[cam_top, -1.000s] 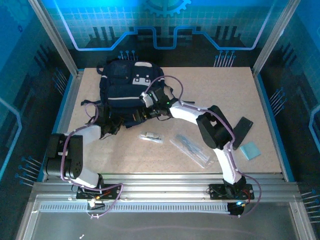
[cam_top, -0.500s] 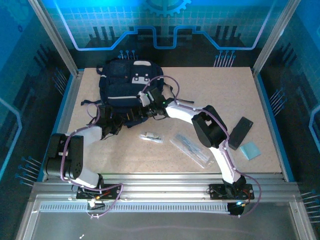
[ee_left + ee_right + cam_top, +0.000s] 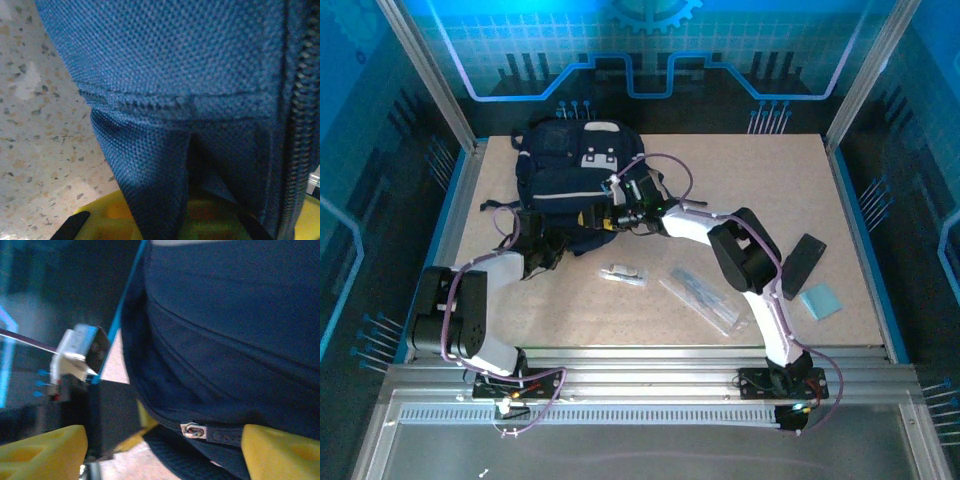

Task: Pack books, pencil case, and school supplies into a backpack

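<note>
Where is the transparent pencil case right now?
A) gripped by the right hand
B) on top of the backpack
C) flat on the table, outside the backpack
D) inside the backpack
C: the pencil case lies on the bare table, apart from the backpack, on its near side.

The navy backpack spreads across the upper right, its fabric creased in slanting folds. On the zip along the backpack's lower edge lies a silver zipper pull. The right gripper sits below the backpack with its yellow fingers spread wide, one at the backpack's lower right, the other well left of it. Just left of the backpack stands a black housing, a white-grey part above it, tan table between.
</note>
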Robot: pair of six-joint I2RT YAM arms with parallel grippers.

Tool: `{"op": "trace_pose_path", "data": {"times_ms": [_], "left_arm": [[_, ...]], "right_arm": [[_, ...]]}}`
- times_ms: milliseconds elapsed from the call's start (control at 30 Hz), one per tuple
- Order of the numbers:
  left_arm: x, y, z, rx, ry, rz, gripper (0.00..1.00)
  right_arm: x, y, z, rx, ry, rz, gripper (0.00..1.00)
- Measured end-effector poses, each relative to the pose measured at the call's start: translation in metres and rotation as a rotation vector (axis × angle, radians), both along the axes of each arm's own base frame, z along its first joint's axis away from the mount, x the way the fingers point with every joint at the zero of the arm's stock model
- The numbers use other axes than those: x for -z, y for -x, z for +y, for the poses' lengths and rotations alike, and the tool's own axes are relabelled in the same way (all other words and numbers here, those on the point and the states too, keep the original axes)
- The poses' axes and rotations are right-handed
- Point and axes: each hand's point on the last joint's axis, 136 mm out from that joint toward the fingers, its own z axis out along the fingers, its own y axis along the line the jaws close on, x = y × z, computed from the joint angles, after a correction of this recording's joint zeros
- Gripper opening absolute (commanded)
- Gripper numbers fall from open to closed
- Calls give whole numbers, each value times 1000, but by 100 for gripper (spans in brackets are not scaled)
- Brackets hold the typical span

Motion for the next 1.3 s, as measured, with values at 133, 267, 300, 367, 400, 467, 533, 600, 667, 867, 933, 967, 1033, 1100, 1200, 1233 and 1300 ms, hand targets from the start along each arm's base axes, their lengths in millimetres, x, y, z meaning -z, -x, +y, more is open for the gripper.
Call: {"op": "trace_pose_path", "data": {"times_ms": [133, 267, 300, 367, 400, 467, 533, 600, 667, 867, 933, 967, 1033, 1100, 1200, 1233, 1300], "left_arm": [[1, 1, -3, 10, 7, 5, 0], [1, 1, -4, 17, 9, 5, 43], [1, 2, -5, 20, 13, 7, 63], [1, 3, -7, 27, 21, 14, 76], [1, 3, -9, 33, 28, 16, 78], [-2, 4, -12, 35, 45, 17, 78], [-10, 3, -14, 26, 68, 4, 79], [-24, 2, -16, 11, 92, -26, 79], [-35, -1, -18, -7, 113, -53, 79], [-38, -6, -20, -81, 166, -51, 76], [-35, -10, -21, -109, 190, -47, 74], [-33, -12, -22, -125, 205, -41, 73], [-30, -15, -23, -150, 234, -34, 73], [-32, -15, -26, -161, 251, -32, 75], [-38, -10, -32, -146, 250, -32, 77], [-42, -8, -34, -141, 248, -34, 78], [-57, -4, -38, -127, 245, -58, 78]], "right_arm": [[-13, 3, 4, -13, -75, 1, 72], [-13, 3, 4, -14, -76, -1, 72], [-13, 3, 4, -14, -74, -4, 72], [-11, 3, 3, -14, -69, -7, 73], [-11, 2, 2, -9, -63, -14, 73], [-10, 2, -3, 5, -34, -24, 76], [-10, 3, -12, 26, 12, -36, 78], [-15, 3, -22, 52, 59, -62, 78], [-25, 2, -32, 74, 93, -94, 78], [-35, 1, -47, 96, 161, -160, 72], [-24, 5, -52, 95, 195, -150, 70], [-17, 7, -55, 93, 214, -142, 70], [-3, 12, -61, 91, 254, -123, 70], [7, 16, -67, 88, 291, -114, 70], [10, 17, -72, 89, 323, -121, 70], [10, 17, -73, 90, 327, -125, 70], [6, 17, -75, 94, 332, -139, 70]]}}
